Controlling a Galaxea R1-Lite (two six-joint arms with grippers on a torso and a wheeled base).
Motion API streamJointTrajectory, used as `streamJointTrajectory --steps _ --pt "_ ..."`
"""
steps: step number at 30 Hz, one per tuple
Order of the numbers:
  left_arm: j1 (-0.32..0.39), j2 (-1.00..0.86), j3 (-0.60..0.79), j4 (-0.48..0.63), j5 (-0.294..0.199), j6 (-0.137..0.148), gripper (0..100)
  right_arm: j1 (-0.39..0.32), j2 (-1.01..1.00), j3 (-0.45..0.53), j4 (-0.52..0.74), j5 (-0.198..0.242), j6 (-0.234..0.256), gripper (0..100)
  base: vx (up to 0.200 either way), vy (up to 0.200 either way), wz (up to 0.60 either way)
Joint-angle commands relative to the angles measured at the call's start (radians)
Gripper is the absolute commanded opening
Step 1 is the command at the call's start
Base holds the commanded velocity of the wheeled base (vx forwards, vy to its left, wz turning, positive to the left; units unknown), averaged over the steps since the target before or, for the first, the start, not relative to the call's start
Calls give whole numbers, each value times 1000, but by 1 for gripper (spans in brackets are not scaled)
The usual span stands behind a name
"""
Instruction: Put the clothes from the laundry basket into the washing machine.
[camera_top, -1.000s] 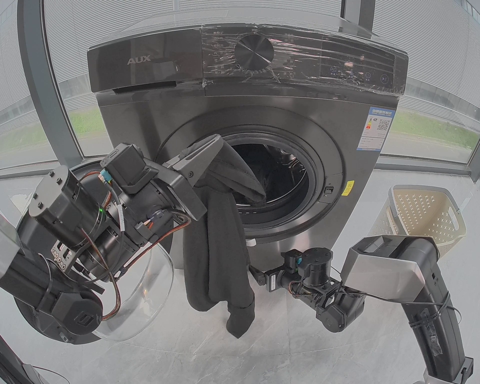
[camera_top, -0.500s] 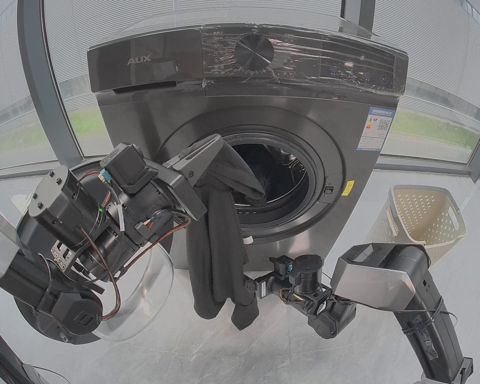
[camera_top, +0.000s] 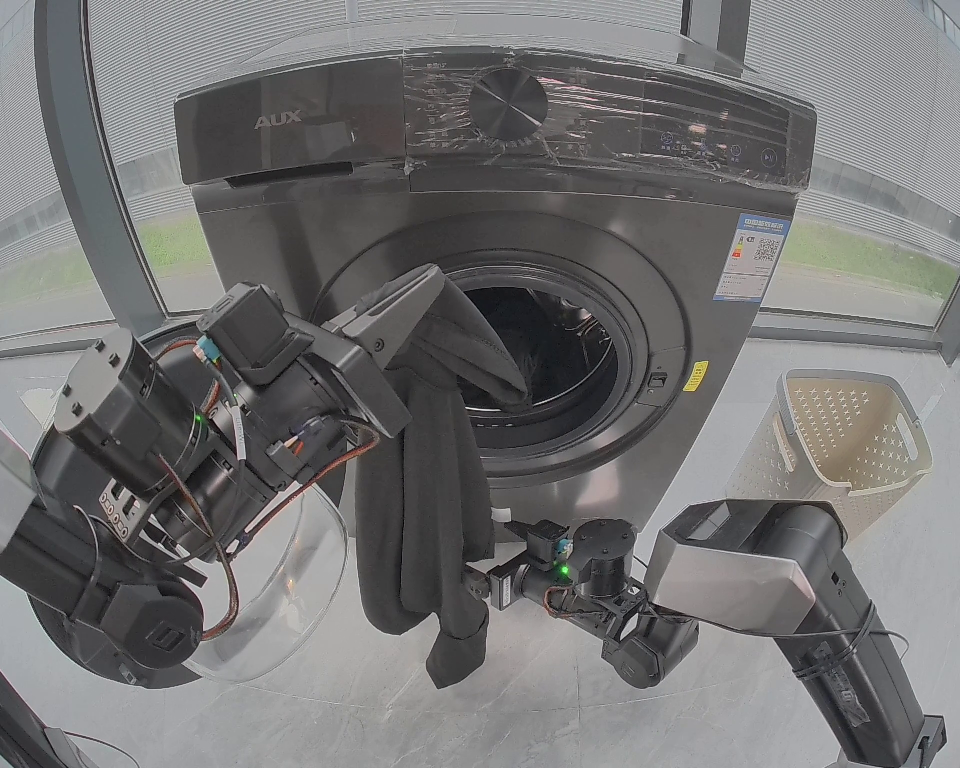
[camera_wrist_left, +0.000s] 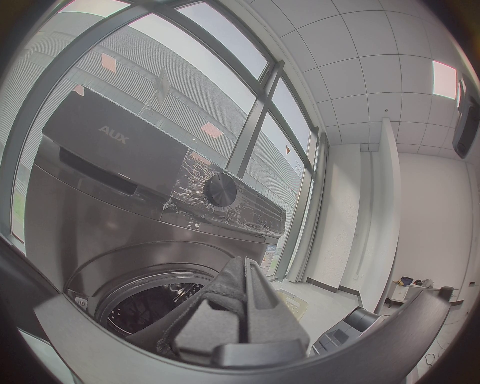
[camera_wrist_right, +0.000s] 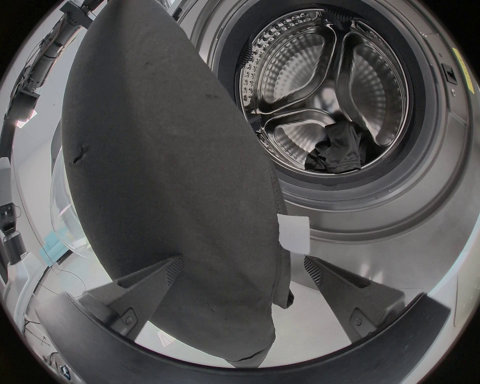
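The dark garment (camera_top: 425, 500) hangs in front of the washing machine (camera_top: 300, 230). Its top fold lies over the lower left rim of the open port, and the long rest of it droops down the machine's front toward the floor. The left gripper (camera_top: 432, 278) is clamped on that top fold just outside the port, and the wrist view shows cloth pinched between its closed fingers (camera_wrist_left: 260, 300).

Over the last second the right gripper (camera_top: 476, 585) has slid in low along the machine's front and reached the hanging tail, which has swung a little away from it. Its fingers stand apart with the cloth between them, nothing gripped yet. The left gripper has barely shifted. This looks like the start of a two-armed lift: the tail probably has to be gathered up before the whole piece can go through the port.

One small dark garment (camera_wrist_right: 340, 147) already lies at the bottom of the drum. A white tag (camera_wrist_right: 294, 234) shows at the hanging cloth's edge. The glass door (camera_top: 290, 580) stands swung open to the machine's left, and the laundry basket (camera_top: 850, 430) sits on the floor to the machine's right.

The left arm covers much of the door. The basket's inside is only partly visible, so whether more clothes wait there cannot be told.
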Motion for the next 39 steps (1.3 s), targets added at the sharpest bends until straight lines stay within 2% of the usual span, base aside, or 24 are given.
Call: streamJointTrajectory --steps 1,5,11,16,17,24,27,31,34,39 --pt "-1 -3 0 -4 0 0 0 8 21 -20 -3 2 1 100 0 0 0" --pt "-1 -7 0 -4 0 0 0 8 23 -40 2 11 3 100 0 0 0" --pt "-1 -16 0 -4 -2 -2 0 8 52 -106 5 2 6 100 0 0 0" --pt "-1 -16 2 -4 -2 -2 0 16 58 -112 -4 -6 6 100 0 0 0" --pt "-1 -14 2 -4 -2 -2 0 19 59 -112 -6 -6 6 0 0 0 0" --pt "-1 -11 3 -4 -2 -2 0 16 52 -100 -27 -6 8 0 0 0 0" --pt "0 -11 5 -4 -2 -6 0 9 27 -57 -53 -6 11 0 0 0 0" --pt "2 -11 6 -4 -2 -14 0 -1 -33 23 -73 -7 17 0 0 0 0" --pt "8 -11 6 -4 -2 -14 0 -35 -117 104 -73 -40 15 0 0 0 0" --pt "54 -13 8 -4 -3 -14 0 -92 -232 227 -73 -58 8 0 0 0 0"
